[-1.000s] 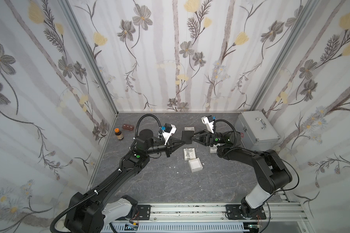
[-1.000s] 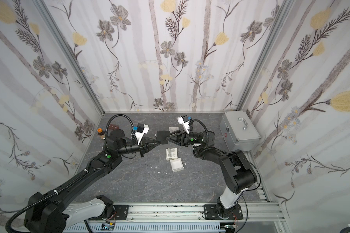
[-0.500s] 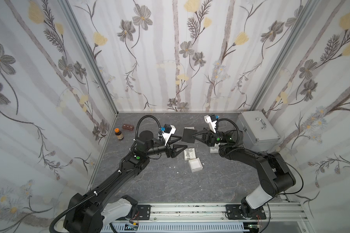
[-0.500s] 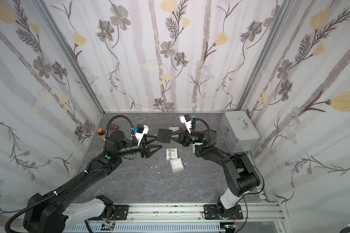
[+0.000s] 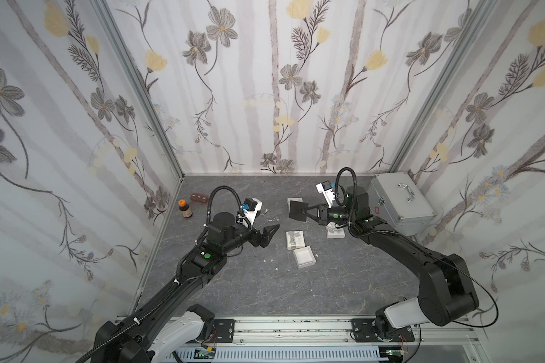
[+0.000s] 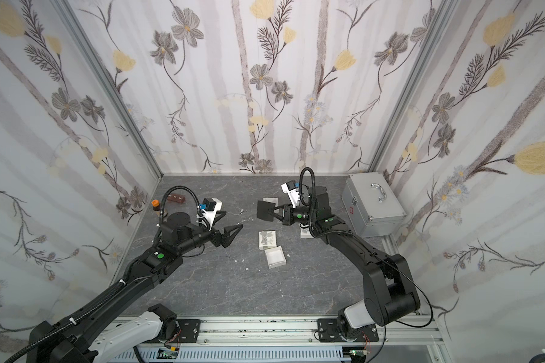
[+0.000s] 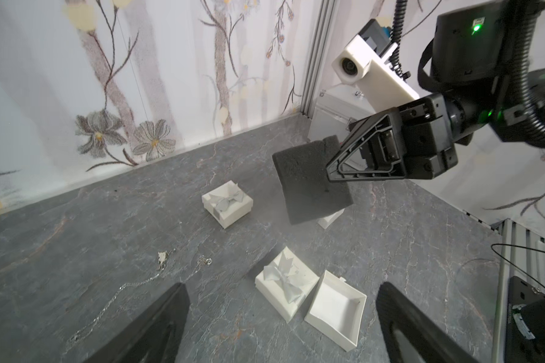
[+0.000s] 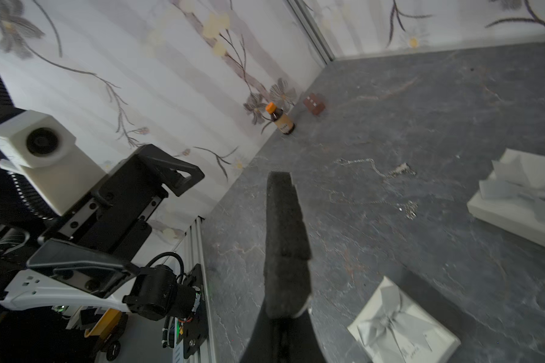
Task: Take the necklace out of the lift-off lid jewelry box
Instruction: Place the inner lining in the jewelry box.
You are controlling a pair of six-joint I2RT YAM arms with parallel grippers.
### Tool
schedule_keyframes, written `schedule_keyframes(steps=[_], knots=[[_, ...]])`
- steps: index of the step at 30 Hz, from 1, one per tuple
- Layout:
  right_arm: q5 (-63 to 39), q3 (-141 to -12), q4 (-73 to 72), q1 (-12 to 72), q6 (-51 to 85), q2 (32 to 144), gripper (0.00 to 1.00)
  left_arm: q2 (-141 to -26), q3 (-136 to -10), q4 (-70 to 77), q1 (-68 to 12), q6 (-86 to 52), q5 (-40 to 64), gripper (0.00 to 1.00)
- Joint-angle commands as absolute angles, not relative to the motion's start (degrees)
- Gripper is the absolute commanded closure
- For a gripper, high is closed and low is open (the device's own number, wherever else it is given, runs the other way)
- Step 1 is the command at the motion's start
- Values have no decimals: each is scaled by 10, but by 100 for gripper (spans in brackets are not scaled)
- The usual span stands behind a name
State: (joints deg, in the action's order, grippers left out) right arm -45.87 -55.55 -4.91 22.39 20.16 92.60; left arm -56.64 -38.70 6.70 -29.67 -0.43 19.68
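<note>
The silver necklace [image 7: 161, 258] lies loose on the grey table, left of the boxes and outside them; its chain [image 8: 397, 171] also shows in the right wrist view. The white jewelry box base [image 5: 304, 256] stands open and empty, with its bow-topped lid [image 5: 294, 239] beside it. My right gripper [image 5: 307, 211] is shut on a black foam pad [image 5: 297, 210] and holds it in the air above the table. My left gripper [image 5: 269, 220] hovers wide open with nothing between its fingers, left of the boxes and above the necklace.
A closed white box with a bow [image 7: 227, 204] sits behind the foam pad, and another white box [image 5: 335, 232] lies under the right arm. A silver case [image 5: 400, 201] stands at the back right. A brown bottle [image 5: 185, 209] and a brown block [image 5: 199, 198] stand by the left wall.
Both grippers met at the foam pad a second ago. The right one shut on it, and the left one let go, opened wide and drew back to the left.
</note>
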Motion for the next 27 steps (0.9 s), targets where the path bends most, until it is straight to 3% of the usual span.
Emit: schedule_keyframes(steps=[1,10,27], knots=[[-366,-565,161,224,92,919,98,-577,-362,77,-300,-17,187,7],[-337,-525,260,231,52,933,98,-683,-326,144,-373,-23,165,13],[-374,-530,242,271,79,1017,95,-895,-336,297,-452,-61,174,28]])
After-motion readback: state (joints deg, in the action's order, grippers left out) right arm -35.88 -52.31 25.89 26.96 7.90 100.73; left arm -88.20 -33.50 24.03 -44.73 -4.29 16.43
